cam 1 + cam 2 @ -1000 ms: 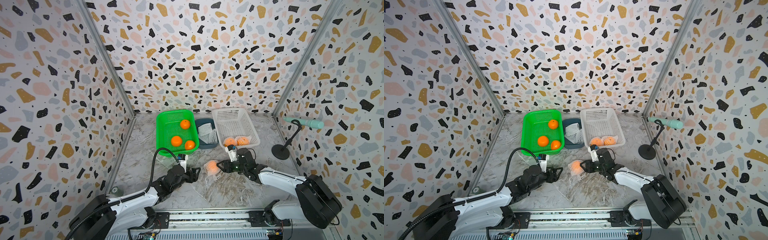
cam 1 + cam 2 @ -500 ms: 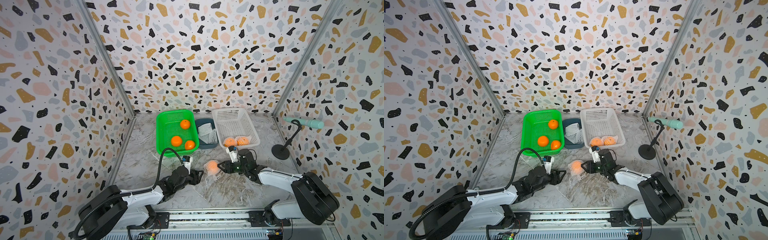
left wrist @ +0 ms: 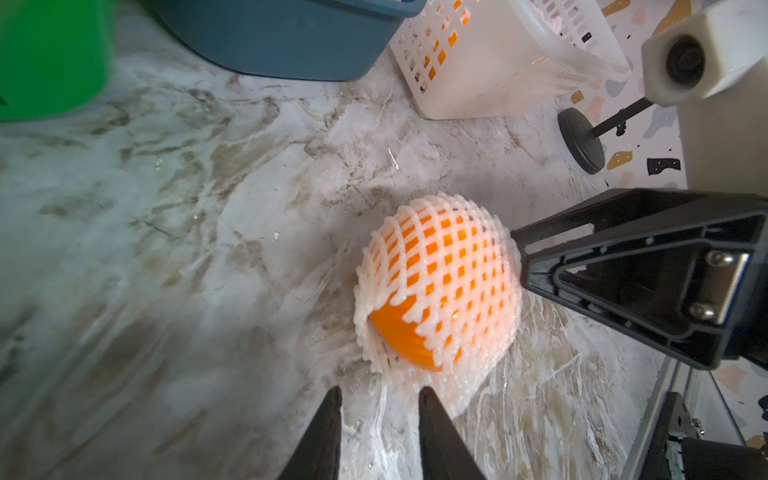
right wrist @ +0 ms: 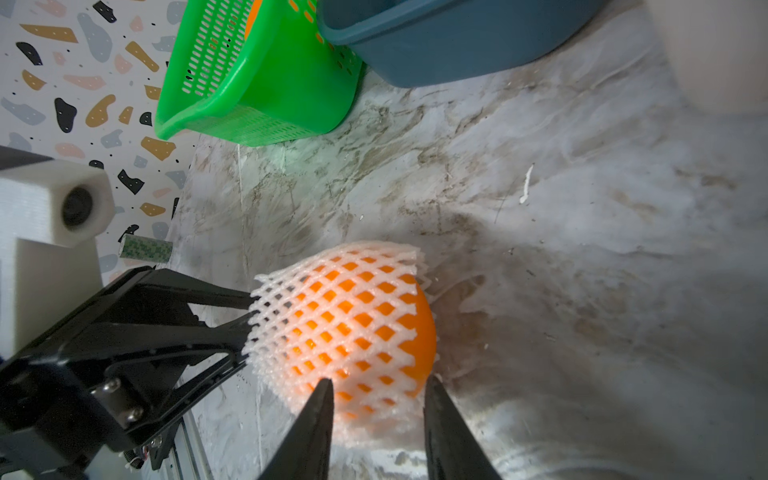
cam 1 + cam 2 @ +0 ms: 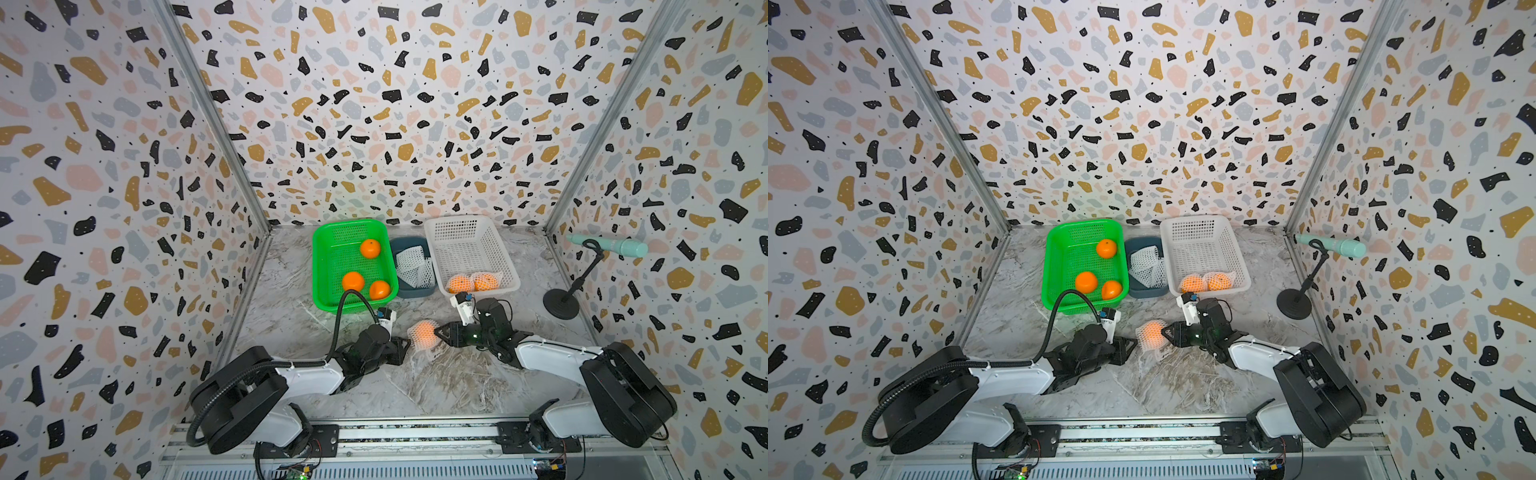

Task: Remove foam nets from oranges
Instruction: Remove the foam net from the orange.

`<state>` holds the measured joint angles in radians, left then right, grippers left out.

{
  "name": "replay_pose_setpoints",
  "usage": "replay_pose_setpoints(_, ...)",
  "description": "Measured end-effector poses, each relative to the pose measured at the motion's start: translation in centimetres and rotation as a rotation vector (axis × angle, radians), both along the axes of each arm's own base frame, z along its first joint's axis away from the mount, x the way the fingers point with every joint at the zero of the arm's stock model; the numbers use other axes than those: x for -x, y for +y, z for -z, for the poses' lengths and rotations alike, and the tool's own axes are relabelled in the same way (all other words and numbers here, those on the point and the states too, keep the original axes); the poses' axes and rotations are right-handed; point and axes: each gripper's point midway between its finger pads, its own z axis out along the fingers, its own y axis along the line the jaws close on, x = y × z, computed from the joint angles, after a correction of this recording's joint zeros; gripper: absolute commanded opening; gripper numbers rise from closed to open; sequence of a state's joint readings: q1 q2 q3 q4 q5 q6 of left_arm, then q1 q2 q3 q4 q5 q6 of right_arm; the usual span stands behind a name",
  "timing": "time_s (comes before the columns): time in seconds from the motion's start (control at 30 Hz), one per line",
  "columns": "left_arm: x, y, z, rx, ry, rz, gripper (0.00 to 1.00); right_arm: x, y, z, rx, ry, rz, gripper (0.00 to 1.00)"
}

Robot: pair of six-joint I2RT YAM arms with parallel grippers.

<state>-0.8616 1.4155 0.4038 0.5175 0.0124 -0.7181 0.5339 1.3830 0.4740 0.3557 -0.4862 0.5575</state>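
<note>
On grey marble table, round orange fruit in white foam net. Jaws of left gripper narrowly apart at net edge; right gripper jaws apart against net; grips unclear.

Six oranges: three bare, three still netted.
One netted orange sits on the worktop in front of the baskets. Its white foam net is pulled partway off, with bare skin showing at one end. Three bare oranges lie in the green basket, two close together at the near end. Two netted oranges lie side by side, touching, at the near end of the white basket. Loose nets are piled in the blue bin between the baskets.
</note>
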Motion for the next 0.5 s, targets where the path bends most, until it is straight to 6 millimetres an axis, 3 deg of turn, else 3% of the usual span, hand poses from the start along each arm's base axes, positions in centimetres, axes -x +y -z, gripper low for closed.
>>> replay_pose_setpoints(0.27, 0.4, -1.0, 0.9, -0.003, 0.026, 0.039, 0.28, -0.1, 0.0, 0.0, -0.004, -0.006, -0.001, 0.38)
replay_pose_setpoints(0.5, -0.2, -1.9, -0.1, 0.017, 0.007, 0.044, 0.28, 0.0, 0.0, 0.1, -0.004, -0.005, -0.001, 0.38)
